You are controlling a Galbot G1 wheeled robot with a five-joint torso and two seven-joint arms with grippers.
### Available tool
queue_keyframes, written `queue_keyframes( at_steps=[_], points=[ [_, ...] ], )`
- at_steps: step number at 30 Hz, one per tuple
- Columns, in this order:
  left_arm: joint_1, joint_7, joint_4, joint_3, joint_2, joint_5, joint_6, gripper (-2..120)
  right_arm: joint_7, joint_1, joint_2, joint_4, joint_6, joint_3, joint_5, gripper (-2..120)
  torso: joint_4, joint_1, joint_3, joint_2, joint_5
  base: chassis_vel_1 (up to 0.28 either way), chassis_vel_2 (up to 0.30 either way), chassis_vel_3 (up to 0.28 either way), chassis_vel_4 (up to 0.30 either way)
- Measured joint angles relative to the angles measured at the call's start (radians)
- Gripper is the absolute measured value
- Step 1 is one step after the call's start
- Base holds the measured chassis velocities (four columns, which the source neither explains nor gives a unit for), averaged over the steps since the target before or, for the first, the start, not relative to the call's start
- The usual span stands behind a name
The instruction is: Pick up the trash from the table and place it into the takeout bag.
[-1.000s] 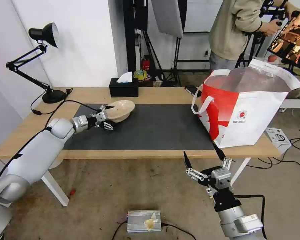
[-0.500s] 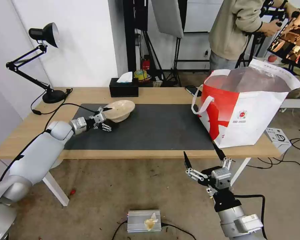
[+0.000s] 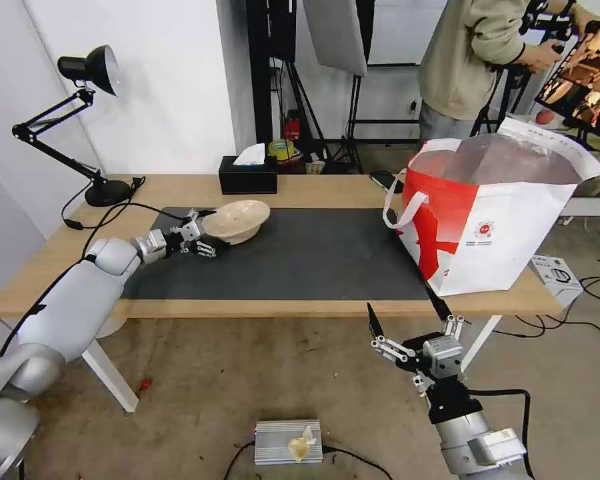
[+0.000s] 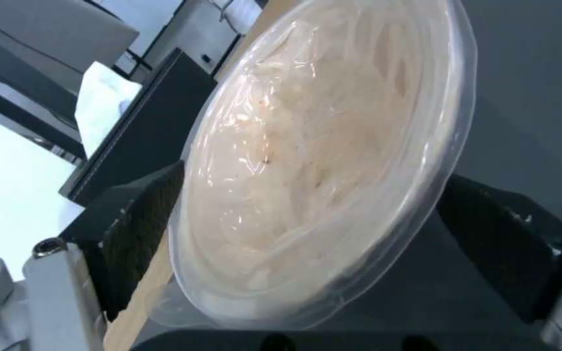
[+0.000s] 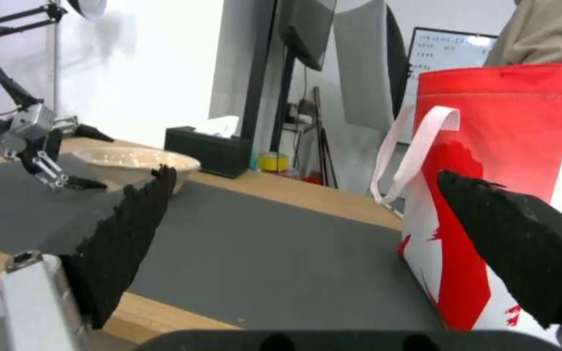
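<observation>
I read the scene from the dark grey mat (image 3: 280,253) on the table (image 3: 313,190). The shallow beige bowl (image 3: 237,220) sits on the mat's far left corner, its inside covered with clear film in the left wrist view (image 4: 320,161). My left gripper (image 3: 203,233) is at the bowl's left edge with its fingers (image 4: 138,234) spread wide, one on each side of the rim; they straddle it and I cannot tell whether either touches it. The takeout bag (image 3: 493,213) stands upright at the mat's right end, mouth open, foil lining visible, one white strap handle (image 5: 417,146) hanging toward the mat. The black tissue box (image 3: 248,175) is beyond the mat's far edge, near the bowl. A desk lamp (image 3: 87,120) stands off the mat's far left corner. My right gripper (image 3: 410,320) hangs just in front of the table's near edge, higher than the tabletop, by the mat's right end, fingers well apart and holding nothing
</observation>
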Motion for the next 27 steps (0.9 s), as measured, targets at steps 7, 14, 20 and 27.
queue_keyframes(
  at_steps=[7,14,20,27],
  points=[
    [-0.002,0.004,0.005,-0.001,-0.004,0.0,-0.005,100,0.0,0.0,0.0,0.0,0.0,0.0,0.0,100,0.0,0.0,0.0,0.0,0.0,0.0,0.0,0.0,0.0],
    [0.003,0.006,0.005,-0.002,-0.004,0.001,-0.007,100,0.0,0.0,0.0,0.0,0.0,0.0,0.0,100,0.0,0.0,0.0,0.0,0.0,0.0,0.0,0.0,0.0],
    [0.003,0.006,0.005,-0.002,-0.008,0.005,-0.009,100,0.0,0.0,0.0,0.0,0.0,0.0,0.0,100,0.0,0.0,0.0,0.0,0.0,0.0,0.0,0.0,0.0],
    [0.002,0.006,0.005,-0.001,-0.009,0.012,-0.017,84,0.0,0.0,0.0,0.0,0.0,0.0,0.0,100,0.0,0.0,0.0,0.0,0.0,0.0,0.0,0.0,0.0]
  ],
)
